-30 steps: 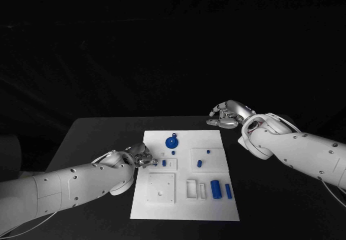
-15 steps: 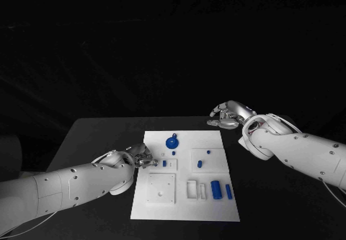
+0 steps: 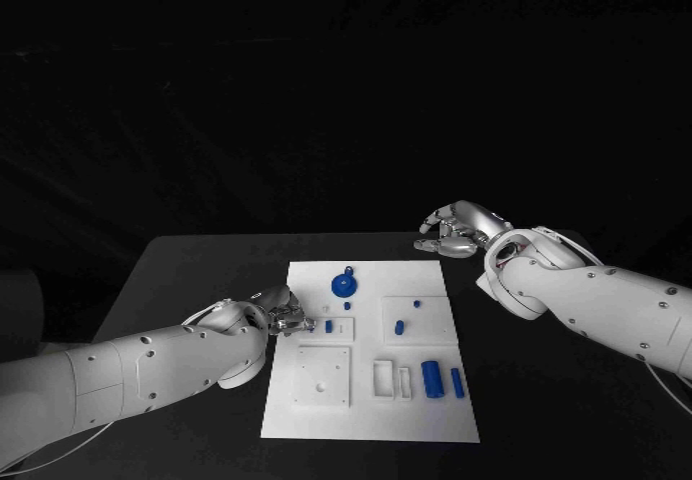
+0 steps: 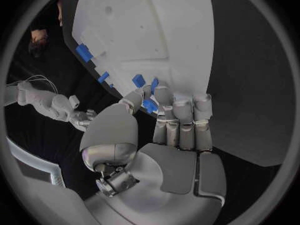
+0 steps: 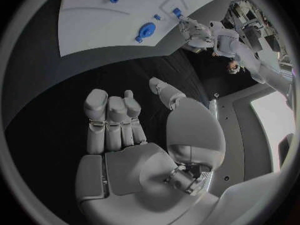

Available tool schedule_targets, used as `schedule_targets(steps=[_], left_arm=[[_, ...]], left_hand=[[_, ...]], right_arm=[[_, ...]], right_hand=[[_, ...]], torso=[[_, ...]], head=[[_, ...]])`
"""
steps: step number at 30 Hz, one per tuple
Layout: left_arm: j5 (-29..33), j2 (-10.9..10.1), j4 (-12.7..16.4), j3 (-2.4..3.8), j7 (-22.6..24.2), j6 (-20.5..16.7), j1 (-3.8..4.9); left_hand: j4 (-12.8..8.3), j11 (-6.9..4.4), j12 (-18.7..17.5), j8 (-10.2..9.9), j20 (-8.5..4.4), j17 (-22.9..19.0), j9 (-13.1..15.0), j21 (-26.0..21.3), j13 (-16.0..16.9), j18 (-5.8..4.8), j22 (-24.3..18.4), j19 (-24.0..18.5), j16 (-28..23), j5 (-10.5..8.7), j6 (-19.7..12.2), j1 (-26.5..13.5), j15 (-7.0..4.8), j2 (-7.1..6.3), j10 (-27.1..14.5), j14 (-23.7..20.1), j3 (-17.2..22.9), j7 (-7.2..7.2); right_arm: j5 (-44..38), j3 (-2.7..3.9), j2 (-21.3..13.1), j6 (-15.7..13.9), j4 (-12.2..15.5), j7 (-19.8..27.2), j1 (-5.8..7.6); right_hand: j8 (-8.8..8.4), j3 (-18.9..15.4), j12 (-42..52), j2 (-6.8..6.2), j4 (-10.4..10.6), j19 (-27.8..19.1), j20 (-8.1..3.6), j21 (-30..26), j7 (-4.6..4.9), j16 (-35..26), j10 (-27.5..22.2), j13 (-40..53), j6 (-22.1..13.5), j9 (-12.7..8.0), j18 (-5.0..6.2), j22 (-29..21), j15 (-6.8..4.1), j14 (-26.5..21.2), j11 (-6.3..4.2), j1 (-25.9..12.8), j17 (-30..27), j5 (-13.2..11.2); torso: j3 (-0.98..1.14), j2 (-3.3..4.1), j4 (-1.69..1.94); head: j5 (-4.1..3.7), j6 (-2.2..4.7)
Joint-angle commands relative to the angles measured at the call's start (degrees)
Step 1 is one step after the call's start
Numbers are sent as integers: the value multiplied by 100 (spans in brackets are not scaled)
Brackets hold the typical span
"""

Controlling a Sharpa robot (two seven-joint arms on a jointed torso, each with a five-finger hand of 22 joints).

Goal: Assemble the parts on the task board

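pinching a small blue part [image 4: 149, 105] at the task board [image 3: 433, 420]'s left edge, left hand [image 3: 274, 312] works; right hand [image 3: 459, 229] curled in, holding nothing; several parts look unassembled.

I read no text, label, brand, number or sign on task board [image 3: 369, 350], parts or arms.

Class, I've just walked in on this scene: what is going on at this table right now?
A two-armed robot is assembling small blue parts on a white task board. Its left robot hand is at the board's left edge, and the left wrist view shows a small blue part at its fingertips. The right robot hand hovers beyond the board's far right corner over the black table, holding nothing. Other blue parts, including a round blue piece, lie on the board.
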Motion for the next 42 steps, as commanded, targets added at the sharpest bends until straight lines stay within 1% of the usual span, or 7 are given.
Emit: schedule_targets(steps=[1, 10, 21, 30, 36, 42], left_arm=[[-24, 0, -11, -9, 9, 167, -13], [70, -7, 0, -9, 41, 225, -13], [124, -14, -17, -8, 80, 284, -14], [175, -48, -16, -7, 108, 261, -14], [216, -51, -32, -6, 132, 263, -14], [261, -46, -62, -5, 187, 334, -13]], left_hand=[[-764, -168, 38, 19, -696, 6, 4, 34, 7, 71, 87, 39, 34, 37, 101, 66, -213, 14, 195, 169, 792, -70], [-756, -168, 37, 17, -694, 6, 3, 34, 8, 70, 86, 40, 33, 30, 100, 73, -213, 15, 194, 169, 794, -70], [-749, -167, 36, 12, -692, 4, 1, 34, 10, 69, 84, 39, 30, 11, 97, 89, -211, 12, 193, 168, 798, -69], [-743, -167, 35, 10, -691, 4, 0, 34, 11, 69, 84, 39, 29, 3, 97, 103, -211, 11, 192, 168, 802, -69], [-740, -167, 34, 9, -690, 3, 0, 34, 12, 69, 83, 39, 29, -1, 96, 109, -211, 11, 192, 168, 803, -69], [-735, -167, 32, 7, -690, 2, 0, 35, 12, 69, 82, 39, 27, -16, 94, 124, -210, 8, 190, 168, 805, -68]], right_arm=[[-18, 2, -1, 48, 4, 47, -4], [-18, 2, 6, 48, -1, 49, -6], [-18, 3, 10, 48, -5, 48, -8], [-18, 3, 12, 50, -8, 49, -9], [-18, 3, 15, 55, -11, 51, -10], [-18, 3, 20, 58, -14, 52, -14]], right_hand=[[-8, -25, 26, 10, 2, 0, -30, -27, 51, -34, -281, -5, 35, 6, 677, 12, -3, 53, 101, 20, 10, 31], [-8, -25, 26, 10, 2, 0, -30, -27, 51, -34, -281, -6, 35, 6, 677, 12, -3, 53, 101, 22, 10, 30], [-9, -25, 27, 11, 1, 0, -31, -28, 51, -35, -282, -7, 34, 6, 677, 12, -3, 53, 101, 25, 11, 30], [-9, -25, 28, 12, 0, 1, -31, -29, 51, -36, -282, -9, 33, 7, 677, 12, -3, 53, 101, 28, 12, 30], [-10, -26, 28, 11, -1, 1, -32, -30, 51, -37, -282, -10, 33, 7, 677, 13, -3, 53, 101, 29, 12, 30], [-10, -27, 29, 11, -2, 1, -32, -30, 51, -37, -283, -11, 33, 7, 677, 13, -3, 53, 101, 30, 13, 29]], torso=[[-1, 2, 5], [0, 2, -5], [3, 0, 0], [2, 3, -3], [-3, 0, -2], [-3, 1, -1]], head=[[-3, -7], [3, -12], [-6, -14], [-10, -15], [-13, -15], [-22, -20]])
